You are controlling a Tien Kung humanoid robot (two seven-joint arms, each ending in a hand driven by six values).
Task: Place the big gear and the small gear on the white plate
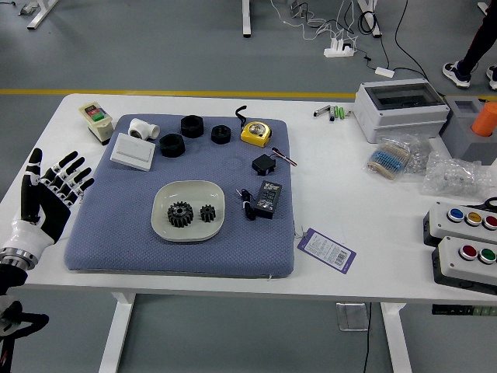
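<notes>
Head view: 2 gears point(181, 214) sit on the white plate point(189, 234), left hand point(56, 194) open

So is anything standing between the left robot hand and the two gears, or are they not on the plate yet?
Nothing visible stands between the left robot hand and the gears: only blue mat and the plate's low rim. The big gear and small gear already lie on the plate.
</notes>
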